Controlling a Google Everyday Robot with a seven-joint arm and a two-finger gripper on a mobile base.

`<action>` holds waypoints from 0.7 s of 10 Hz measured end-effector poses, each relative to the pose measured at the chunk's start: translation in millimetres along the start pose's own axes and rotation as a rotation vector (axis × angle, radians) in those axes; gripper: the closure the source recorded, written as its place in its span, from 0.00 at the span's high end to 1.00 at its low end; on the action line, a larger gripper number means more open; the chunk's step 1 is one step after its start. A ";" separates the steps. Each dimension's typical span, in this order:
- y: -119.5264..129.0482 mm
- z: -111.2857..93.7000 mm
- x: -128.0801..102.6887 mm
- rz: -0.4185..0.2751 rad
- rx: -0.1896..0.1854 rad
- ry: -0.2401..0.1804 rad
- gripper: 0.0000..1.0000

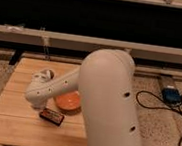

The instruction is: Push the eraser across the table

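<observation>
The eraser (51, 116), a small dark flat block with a reddish top, lies on the light wooden table (17, 126) just in front of the orange bowl (68, 101). My white arm reaches from the right foreground down to the left. Its wrist end hides most of my gripper (37, 103), which is shut, low over the table, close to the eraser's left end. Whether it touches the eraser I cannot tell.
A white rounded object (46, 74) shows behind the forearm near the table's back. Dark cables and a blue device (172, 94) lie on the speckled floor to the right. A dark wall with pale rails runs behind the table.
</observation>
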 end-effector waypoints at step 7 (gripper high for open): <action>15.3 -6.1 38.9 0.065 -0.004 0.027 0.00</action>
